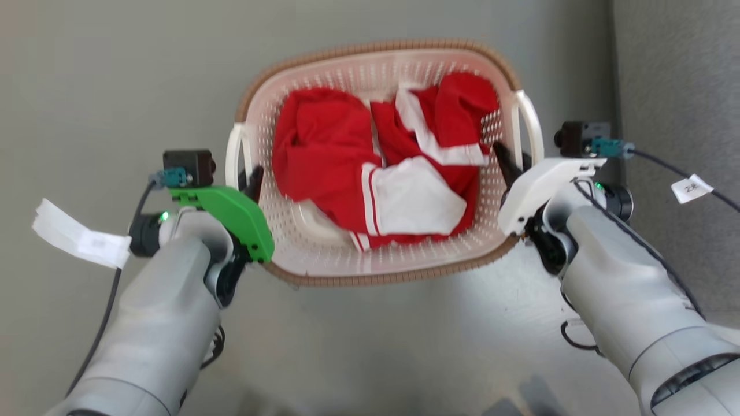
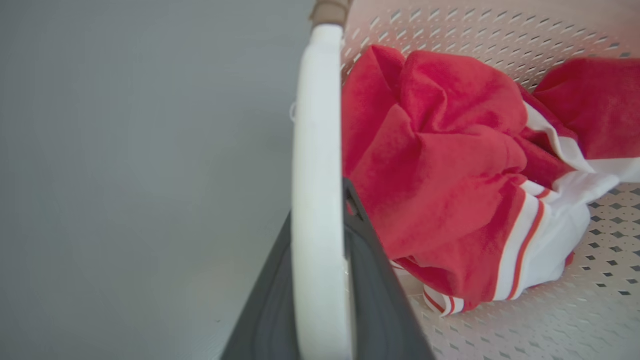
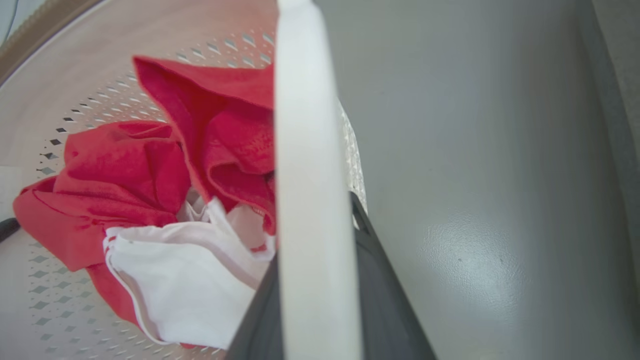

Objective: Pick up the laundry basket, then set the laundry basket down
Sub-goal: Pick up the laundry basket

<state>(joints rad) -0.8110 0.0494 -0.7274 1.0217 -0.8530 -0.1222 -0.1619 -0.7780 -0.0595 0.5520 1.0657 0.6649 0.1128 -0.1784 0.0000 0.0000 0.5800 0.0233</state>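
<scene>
The left gripper (image 1: pixel 252 178) has its two dark fingers (image 2: pixel 372 280) closed tight on either side of the white left handle (image 2: pixel 317 165) of the laundry basket (image 1: pixel 378 47). The right gripper (image 1: pixel 513 164) clamps the right handle (image 3: pixel 310 175) the same way, one finger against each face of the loop. The basket sits between the two forearms, straight ahead of the robot, above a grey floor (image 1: pixel 104 81) — whether it rests there or hangs clear cannot be told. A crumpled red and white garment (image 1: pixel 347 150) lies inside. A white paper tag (image 1: pixel 81 238) hangs from the left wrist cable and a smaller tag (image 1: pixel 692 188) from the right — their dark marks are too blurred to read.
</scene>
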